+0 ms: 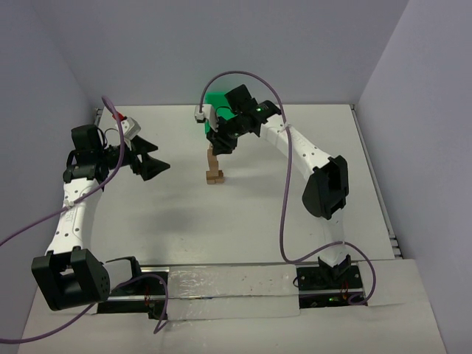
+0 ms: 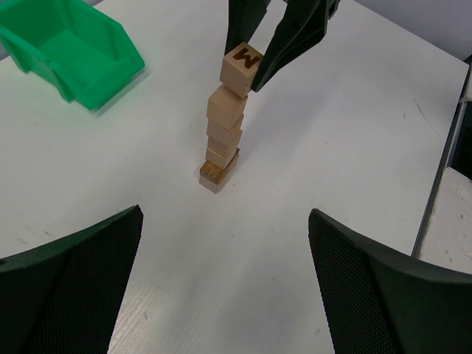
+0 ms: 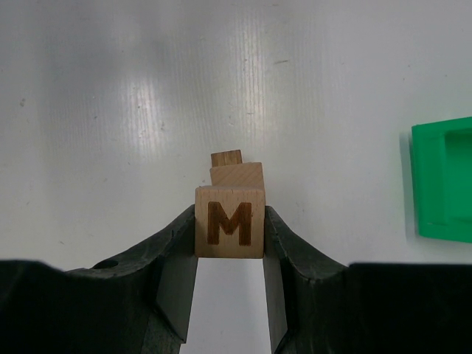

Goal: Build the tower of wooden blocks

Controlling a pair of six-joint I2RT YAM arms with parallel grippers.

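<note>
White table (image 1: 221,228), pale walls (image 1: 243,44) — right gripper (image 3: 229,221) pinching M block (image 2: 240,68), left gripper (image 2: 225,217) wide

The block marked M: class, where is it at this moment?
In the left wrist view, the M block tops the tower, clamped between the fingers of the right gripper, with the green bin to its left.

tower (image 2: 224,125): tan cubes, crooked upright column | top block (image 3: 229,222): marked M

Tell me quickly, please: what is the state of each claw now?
Left claw: open, holding nothing.
Right claw: closed on the small light-tan wooden cube marked with a dark M.
</note>
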